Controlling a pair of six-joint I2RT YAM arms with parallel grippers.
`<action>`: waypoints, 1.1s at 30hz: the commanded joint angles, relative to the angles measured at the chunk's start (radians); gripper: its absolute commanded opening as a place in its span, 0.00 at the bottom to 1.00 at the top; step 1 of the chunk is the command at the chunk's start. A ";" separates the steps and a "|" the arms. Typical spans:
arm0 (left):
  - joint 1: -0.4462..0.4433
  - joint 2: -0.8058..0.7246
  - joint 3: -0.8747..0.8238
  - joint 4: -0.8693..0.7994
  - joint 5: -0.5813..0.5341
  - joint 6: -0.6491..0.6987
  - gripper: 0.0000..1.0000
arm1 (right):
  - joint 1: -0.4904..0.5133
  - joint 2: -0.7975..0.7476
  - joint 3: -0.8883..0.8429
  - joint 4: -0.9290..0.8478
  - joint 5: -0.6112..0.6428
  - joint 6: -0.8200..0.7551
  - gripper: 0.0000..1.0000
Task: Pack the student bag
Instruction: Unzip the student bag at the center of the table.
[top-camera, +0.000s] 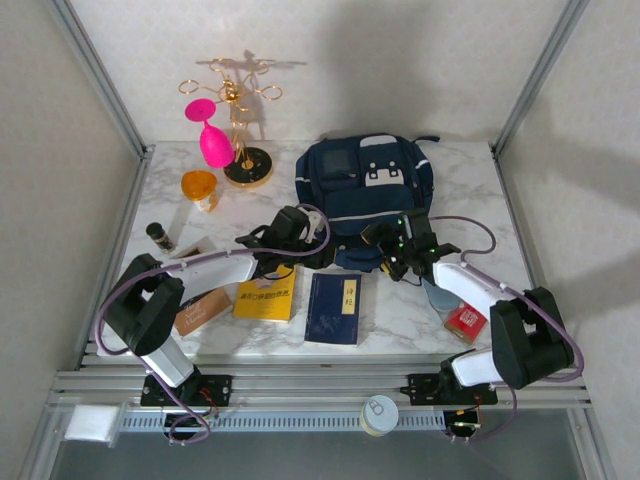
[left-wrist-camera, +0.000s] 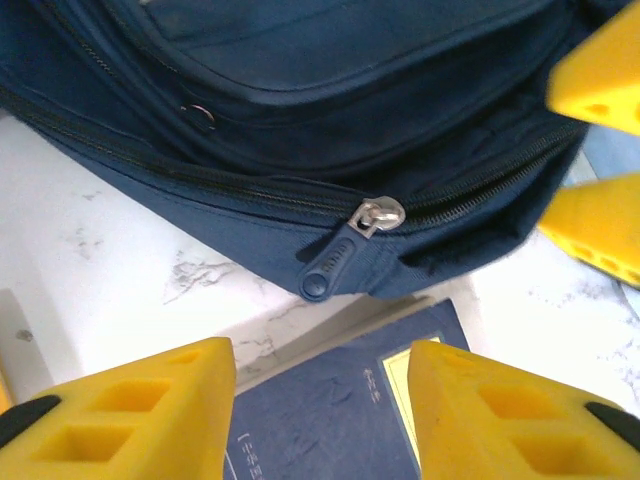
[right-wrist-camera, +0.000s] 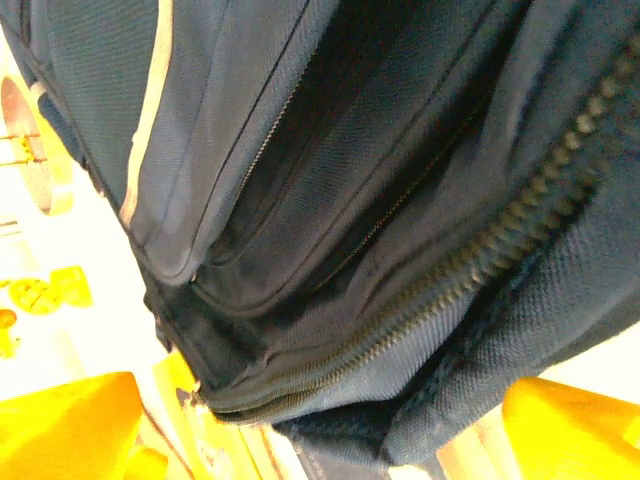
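Navy blue fabric student bag (top-camera: 365, 195) with pale trim lies mid-table, toward the back. Left gripper (left-wrist-camera: 320, 375) hangs part-open and empty, facing the small blue-tabbed metal zip pull (left-wrist-camera: 345, 255). Right gripper (right-wrist-camera: 320, 440) gapes wide, clamping nothing. Pinch the tab squarely and drag along the teeth while bracing the fabric. Right of the slider, shadow hides whether the zip is parted.

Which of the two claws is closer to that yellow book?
Left. The left gripper sits just beyond the yellow book, at the near edge of the backpack; the right gripper is farther right, beyond the navy book.
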 joint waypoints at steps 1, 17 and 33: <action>0.003 0.029 0.065 -0.057 0.078 0.064 0.52 | 0.000 0.066 0.029 0.038 0.046 0.047 0.86; 0.002 0.226 0.181 -0.063 0.077 0.200 0.58 | -0.010 0.111 0.042 0.061 0.054 -0.005 0.37; -0.002 0.254 0.208 0.036 0.183 0.230 0.46 | -0.014 0.119 0.051 0.050 0.054 -0.038 0.29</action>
